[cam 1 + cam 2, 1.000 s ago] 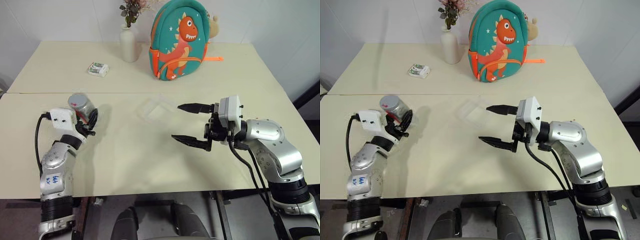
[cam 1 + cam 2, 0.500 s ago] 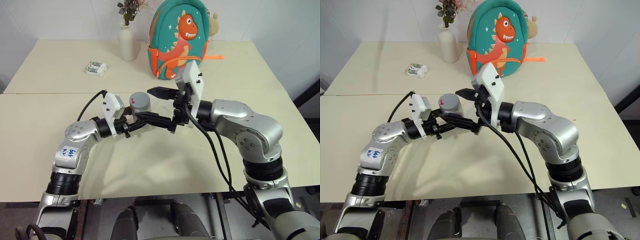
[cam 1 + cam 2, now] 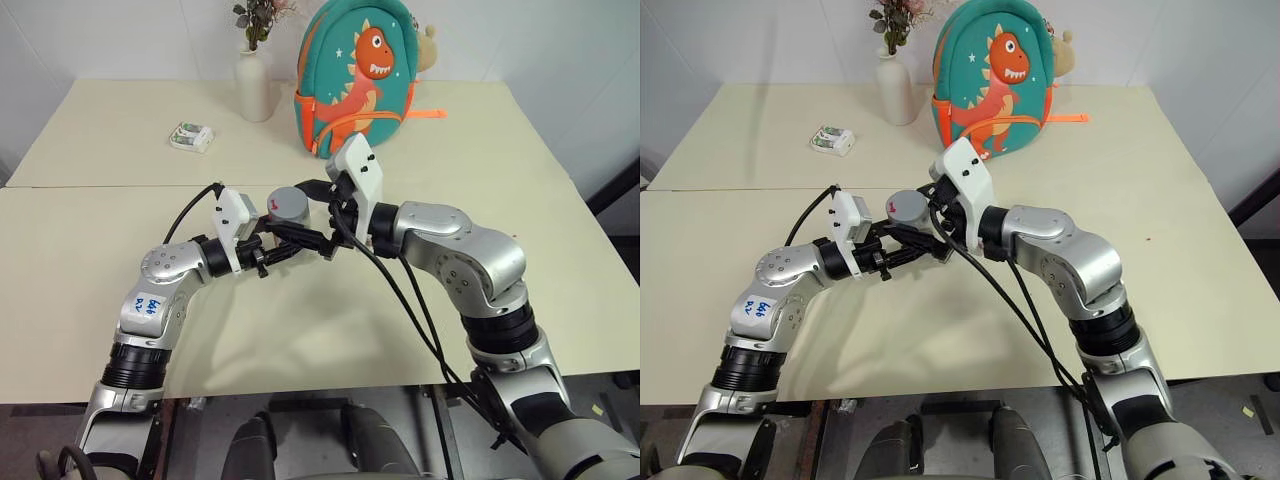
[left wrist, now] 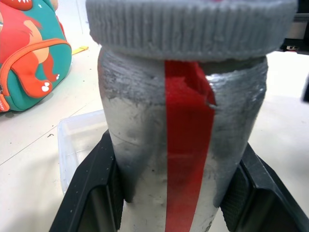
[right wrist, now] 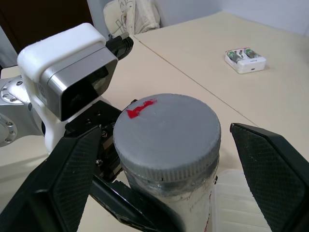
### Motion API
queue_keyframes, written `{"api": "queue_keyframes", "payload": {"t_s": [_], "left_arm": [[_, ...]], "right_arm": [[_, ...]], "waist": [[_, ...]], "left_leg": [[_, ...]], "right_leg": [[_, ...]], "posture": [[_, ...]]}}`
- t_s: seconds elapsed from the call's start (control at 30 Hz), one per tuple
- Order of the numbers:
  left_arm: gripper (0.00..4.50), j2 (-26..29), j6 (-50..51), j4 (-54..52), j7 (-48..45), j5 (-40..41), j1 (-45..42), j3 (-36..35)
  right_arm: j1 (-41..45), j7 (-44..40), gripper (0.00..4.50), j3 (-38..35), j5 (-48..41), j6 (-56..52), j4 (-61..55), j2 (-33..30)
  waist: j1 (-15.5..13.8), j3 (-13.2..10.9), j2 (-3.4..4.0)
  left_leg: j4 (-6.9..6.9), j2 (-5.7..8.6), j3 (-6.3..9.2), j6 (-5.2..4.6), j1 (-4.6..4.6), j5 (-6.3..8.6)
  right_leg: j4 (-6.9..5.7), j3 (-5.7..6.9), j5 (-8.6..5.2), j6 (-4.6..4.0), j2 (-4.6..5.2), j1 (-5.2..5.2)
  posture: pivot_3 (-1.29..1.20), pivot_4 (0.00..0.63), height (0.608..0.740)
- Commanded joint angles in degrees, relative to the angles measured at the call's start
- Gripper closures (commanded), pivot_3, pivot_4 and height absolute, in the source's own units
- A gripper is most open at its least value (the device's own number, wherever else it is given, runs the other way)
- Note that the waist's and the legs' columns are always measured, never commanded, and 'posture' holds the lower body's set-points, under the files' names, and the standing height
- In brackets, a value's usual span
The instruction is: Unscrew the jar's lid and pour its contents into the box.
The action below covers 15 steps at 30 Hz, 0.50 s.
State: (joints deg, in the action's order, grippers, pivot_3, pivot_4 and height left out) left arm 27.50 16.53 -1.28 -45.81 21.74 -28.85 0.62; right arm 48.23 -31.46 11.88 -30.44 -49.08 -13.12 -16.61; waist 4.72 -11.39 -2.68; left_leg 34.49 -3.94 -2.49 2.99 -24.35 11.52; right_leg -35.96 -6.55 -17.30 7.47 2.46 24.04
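Jar [image 4: 183,145]: upright, clamped between the two black fingers [image 4: 91,193] of the left gripper [image 3: 292,238], one finger on each side of its lower body; a red strip runs down its whitish label.
Lid [image 5: 166,130]: grey, ribbed at the edge, a small red mark on top; seated on the jar, above the left jaws and between the right jaws.
Left gripper: jaws closed tight on the jar, holding it above the table [image 3: 90,250].
Right gripper [image 5: 166,159]: jaws wide apart, one finger [image 5: 72,179] on each side of the lid, neither touching it; gaps show on both sides.
Contents: cannot tell; the label and lid hide the inside of the jar.
Box [image 4: 77,140]: clear tray lying flat on the table, beyond the left jaws and just behind the jar; its corner also shows beside the jar under the right jaws.
Backpack [image 3: 362,75]: teal with an orange dinosaur, standing at the far side of the table, well beyond both jaws.
Vase [image 3: 252,85]: white, with flowers, beside the backpack.
Packet [image 3: 192,137]: small, white-green, well apart from both grippers on the far table.
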Motion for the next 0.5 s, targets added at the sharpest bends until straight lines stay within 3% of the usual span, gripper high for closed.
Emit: {"api": "queue_keyframes", "payload": {"t_s": [0.03, 0.13, 0.27, 0.5], "left_arm": [[2.43, -0.5, -1.3, -1.6, 0.5, -0.3, -0.8, -0.7], [2.43, -0.7, -1.3, -1.7, 0.5, -0.4, -0.6, -0.7], [2.43, -0.9, -1.2, -1.8, 0.5, -0.3, -0.6, -0.7], [2.43, -1.0, 0.3, -1.9, -4.7, 3.7, -2.3, -0.6]], "right_arm": [[1.3, -0.2, 0.0, -2.0, -0.2, 1.4, -1.1, 1.1], [1.5, -0.3, 0.59, -2.5, -0.3, 1.4, -0.9, 1.5], [1.3, -1.1, 1.89, -2.5, -0.3, 1.5, -0.7, 1.7], [2.2, -6.8, 1.95, -2.2, -1.4, 3.1, 0.2, 0.3]], "waist": [[0.0, 0.0, 0.0], [0.0, 0.0, 0.0], [0.0, 0.0, 0.0], [0.0, 0.0, 0.0]], "left_leg": [[0.0, 0.0, 0.0, 0.0, 0.0, 0.0], [0.0, 0.0, 0.0, 0.0, 0.0, 0.0], [0.0, 0.0, 0.01, 0.0, 0.0, 0.0], [0.0, 0.0, 0.0, 0.0, 0.0, 0.0]], "right_leg": [[0.0, 0.0, 0.0, 0.0, 0.0, 0.0], [0.0, 0.0, 0.0, 0.0, 0.0, 0.0], [-0.01, 0.0, 0.0, 0.01, -0.01, 0.0], [0.0, 0.01, 0.0, 0.01, -0.01, 0.0]], "posture": [[0.0, 0.15, 0.74], [0.0, 0.15, 0.74], [0.0, 0.15, 0.74], [0.0, 0.15, 0.74]]}}
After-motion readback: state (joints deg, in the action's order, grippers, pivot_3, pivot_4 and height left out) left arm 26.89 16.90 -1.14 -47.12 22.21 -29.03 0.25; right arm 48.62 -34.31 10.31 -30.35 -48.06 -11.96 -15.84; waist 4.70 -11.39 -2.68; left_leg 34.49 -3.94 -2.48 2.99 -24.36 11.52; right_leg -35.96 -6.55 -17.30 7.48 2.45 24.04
